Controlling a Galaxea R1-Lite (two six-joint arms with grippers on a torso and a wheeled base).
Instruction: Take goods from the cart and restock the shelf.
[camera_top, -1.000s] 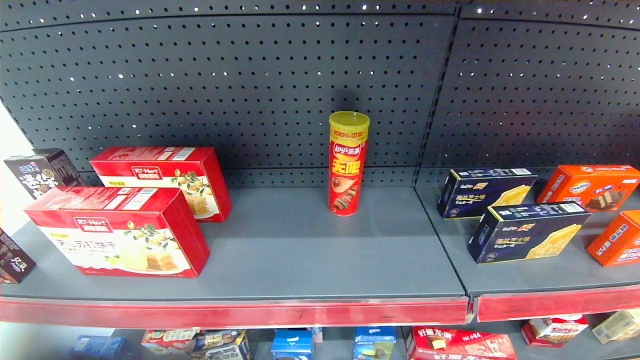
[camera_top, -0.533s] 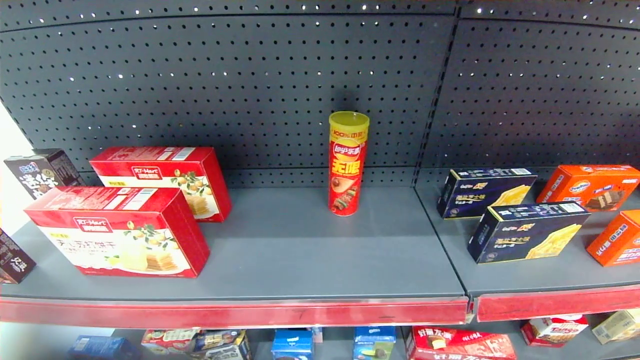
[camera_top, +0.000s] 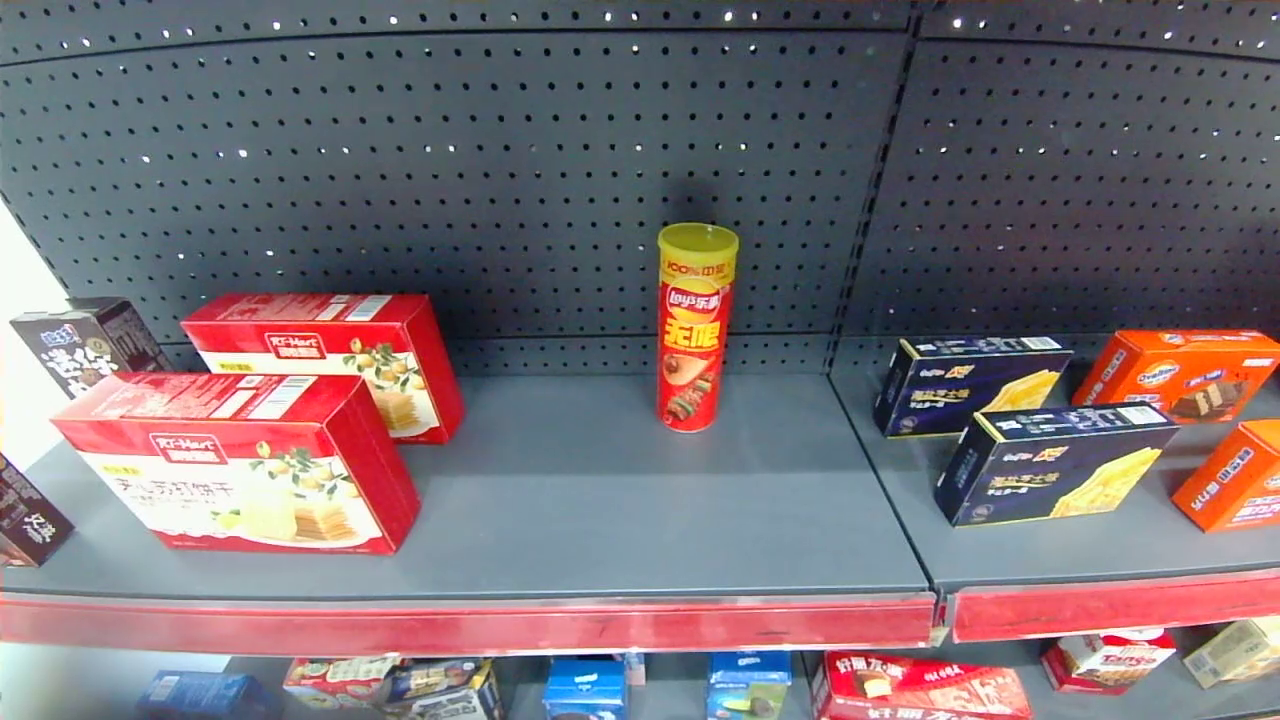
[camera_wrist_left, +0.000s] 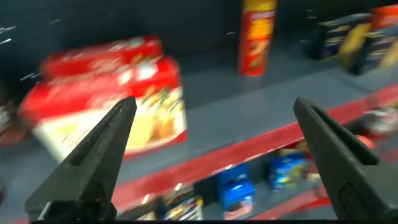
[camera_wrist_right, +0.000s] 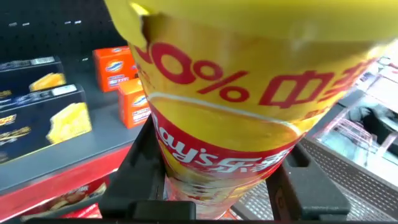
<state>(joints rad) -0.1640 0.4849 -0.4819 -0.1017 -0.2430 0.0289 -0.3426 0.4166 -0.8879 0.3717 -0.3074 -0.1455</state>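
Right gripper (camera_wrist_right: 214, 186) is closed on a red and yellow chip can (camera_wrist_right: 249, 81). Its black fingers (camera_wrist_right: 134, 180) press opposite sides of the tube's lower body. It is out in front of the shelf bay where dark blue boxes (camera_wrist_right: 43, 124) and orange boxes (camera_wrist_right: 115, 65) lie. Wire mesh (camera_wrist_right: 348, 168) beside it is probably the cart. Facing the shelf (camera_top: 600, 500), the left gripper (camera_wrist_left: 214, 155) hangs empty with its fingers spread wide.

On the shelf a second can (camera_top: 697, 327) stands upright near the back panel. Bare grey board lies in front of it and on both sides. Red cracker boxes (camera_top: 240, 465) sit to the left.

The grasp looks like the main risk. The tube is smooth and round and is held low, so the long upper part could pivot or slide between the fingers during a lift. The red front lip (camera_top: 470, 625) is another hazard, because a low approach could catch the can's base on it and tip the can. A tall, narrow can set down slightly tilted would likely topple. If placed too close to the second can, it could knock that one over.
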